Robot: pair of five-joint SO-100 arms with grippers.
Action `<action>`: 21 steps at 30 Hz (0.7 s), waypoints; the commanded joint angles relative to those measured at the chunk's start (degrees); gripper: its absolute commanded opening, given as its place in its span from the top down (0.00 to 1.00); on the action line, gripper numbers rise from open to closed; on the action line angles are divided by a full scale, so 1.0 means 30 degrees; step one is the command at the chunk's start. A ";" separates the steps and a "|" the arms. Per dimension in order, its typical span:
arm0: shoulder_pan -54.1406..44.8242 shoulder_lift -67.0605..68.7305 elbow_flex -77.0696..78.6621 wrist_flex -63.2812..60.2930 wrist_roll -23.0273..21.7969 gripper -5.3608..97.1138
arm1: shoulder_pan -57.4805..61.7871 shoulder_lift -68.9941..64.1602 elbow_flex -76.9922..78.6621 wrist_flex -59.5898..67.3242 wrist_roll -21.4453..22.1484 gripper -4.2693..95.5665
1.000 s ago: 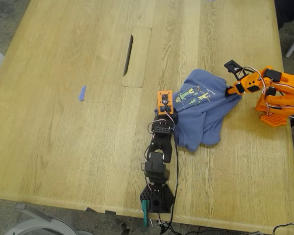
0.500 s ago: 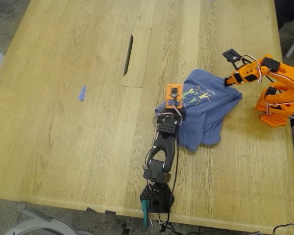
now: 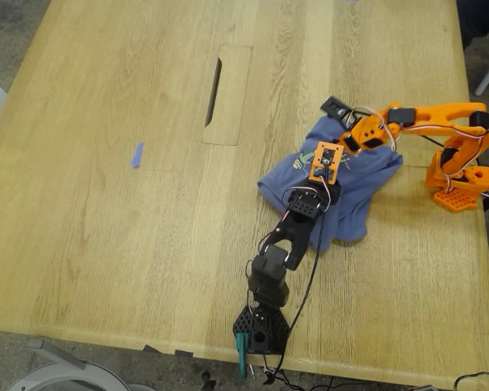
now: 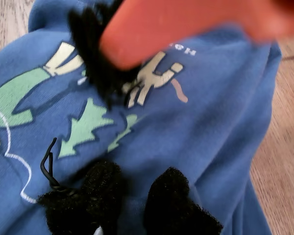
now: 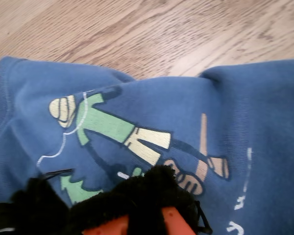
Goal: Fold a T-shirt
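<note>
T-shirt (image 3: pixel 352 181) bunched on table (image 3: pixel 106 204), both hands over its print

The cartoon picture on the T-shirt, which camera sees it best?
The second wrist view: the cartoon print on the T-shirt fills it, sharp and mostly uncovered. The first wrist view shows it blurred and partly hidden by an orange arm. In the exterior view the two arms cover nearly all of it.

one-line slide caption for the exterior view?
Two small arms, one black and one orange, meet over a bunched blue T-shirt on a wooden table.
</note>
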 commanded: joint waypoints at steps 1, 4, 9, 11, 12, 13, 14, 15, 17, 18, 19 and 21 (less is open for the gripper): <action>-0.0850 -0.0146 -0.1787 -0.1406 0.0029 0.83 | -0.0527 0.0029 0.0088 -0.0908 0.0205 0.96; -0.1875 -0.0645 -0.1816 -0.1963 0.0029 0.83 | -0.0703 0.0674 0.1875 -0.1523 0.0381 0.96; -0.3340 -0.0762 -0.1992 -0.2139 -0.0029 0.83 | -0.1113 0.2959 0.5273 -0.1816 0.0732 0.96; -0.3809 -0.0674 -0.2021 -0.2139 -0.0059 0.83 | -0.1172 0.4102 0.6475 -0.1523 0.0850 0.96; -0.4043 -0.0645 -0.2021 -0.2109 -0.0059 0.83 | -0.1201 0.4717 0.7061 -0.1318 0.0879 0.96; -0.4248 -0.0615 -0.2021 -0.2080 -0.0059 0.83 | -0.1172 0.5361 0.7588 -0.1025 0.0879 0.96; -0.4424 -0.0586 -0.2021 -0.2080 -0.0088 0.83 | -0.1143 0.6006 0.8086 -0.0674 0.0879 0.96; -0.4629 -0.0557 -0.2021 -0.2080 -0.0117 0.83 | -0.1055 0.6680 0.8555 -0.0293 0.0879 0.96; -0.4951 -0.0557 -0.2021 -0.2080 -0.0146 0.83 | -0.0850 0.8057 0.9346 0.0645 0.0879 0.96; -0.5127 -0.0527 -0.1992 -0.2080 -0.0176 0.83 | -0.0762 0.8760 0.9727 0.1113 0.0879 0.96; -0.5273 -0.0469 -0.1963 -0.2051 -0.0176 0.83 | -0.0674 0.9492 1.0107 0.1553 0.0879 0.96; -0.5654 -0.0410 -0.1787 -0.2051 -0.0205 0.83 | -0.0527 1.0928 1.0781 0.2666 0.0879 0.96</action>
